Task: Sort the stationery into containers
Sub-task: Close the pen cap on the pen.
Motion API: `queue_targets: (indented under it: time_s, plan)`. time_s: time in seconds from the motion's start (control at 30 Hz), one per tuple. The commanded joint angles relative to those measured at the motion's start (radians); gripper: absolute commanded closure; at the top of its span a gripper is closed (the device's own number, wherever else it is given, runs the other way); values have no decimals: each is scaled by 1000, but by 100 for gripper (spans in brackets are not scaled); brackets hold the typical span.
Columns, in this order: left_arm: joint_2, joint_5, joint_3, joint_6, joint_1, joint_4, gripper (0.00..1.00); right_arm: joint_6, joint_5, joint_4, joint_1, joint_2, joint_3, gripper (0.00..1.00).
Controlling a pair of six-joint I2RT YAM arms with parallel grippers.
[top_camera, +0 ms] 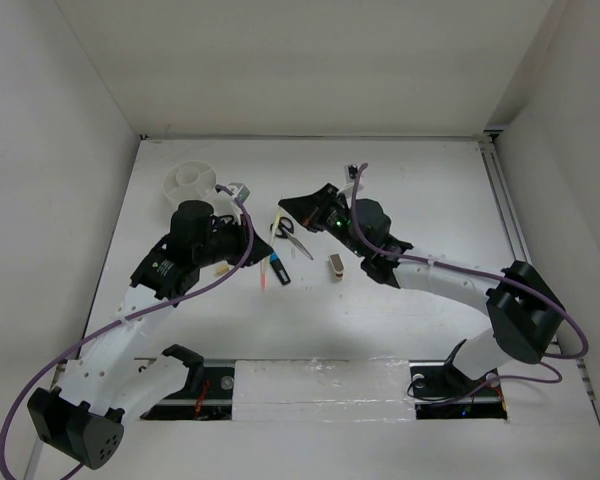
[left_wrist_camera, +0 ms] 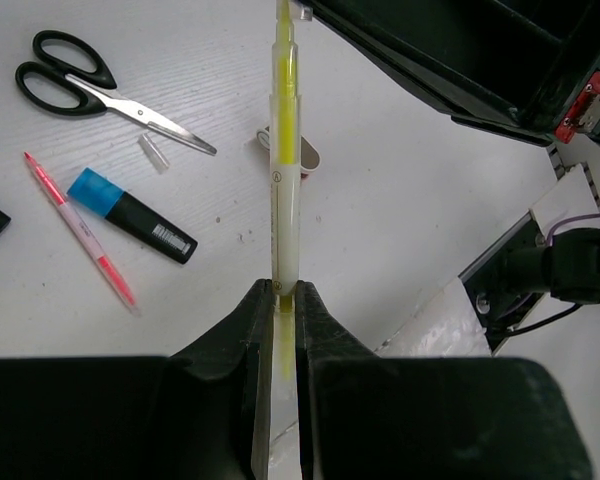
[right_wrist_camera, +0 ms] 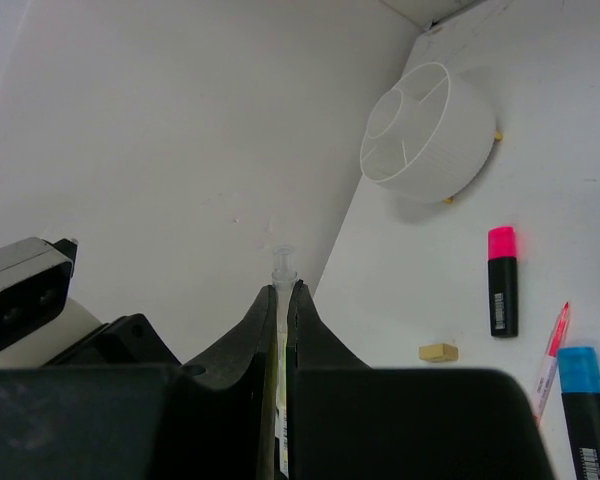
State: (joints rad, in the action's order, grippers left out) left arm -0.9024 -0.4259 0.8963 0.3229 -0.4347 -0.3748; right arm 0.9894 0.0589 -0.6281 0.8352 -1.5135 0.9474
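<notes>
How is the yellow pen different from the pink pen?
The thin yellow pen is pinched in the left claw; the thin pink pen lies loose on the white table, beside a blue-capped black highlighter. The yellow pen points straight ahead of that claw; the pink pen lies slanted. Both are long and slim.

Matt plastic tub [right_wrist_camera: 442, 150], metal-bladed scissors [left_wrist_camera: 115, 98]

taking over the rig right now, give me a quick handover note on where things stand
Left gripper: shut on the yellow pen.
Right gripper: also shut on a thin yellowish stick, apparently the same pen, so this looks like pulling its cap off.
On the table: scissors, pink pen, blue highlighter, pink highlighter, eraser, tan block.
Done: nothing visible in the white tub.
Left: everything, yellow pen first.
</notes>
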Motion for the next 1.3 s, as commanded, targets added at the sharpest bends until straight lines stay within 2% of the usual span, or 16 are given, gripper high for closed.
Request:
queue_targets:
  time_s: [0.0,0.63,0.87,1.27]
  plan:
    - [-1,26,15,7,5,47,100,-26,-27,-15,35,-4,-12,100]
    - [-20,16,24,7,5,47,100,-112,-27,-15,71,-22,-2,100]
    - [-1,41,24,7,5,47,100,-185,-27,54,81,-22,25,100]
    - [42,30,24,7,5,57,100,-204,-57,85,81,-40,44,100]
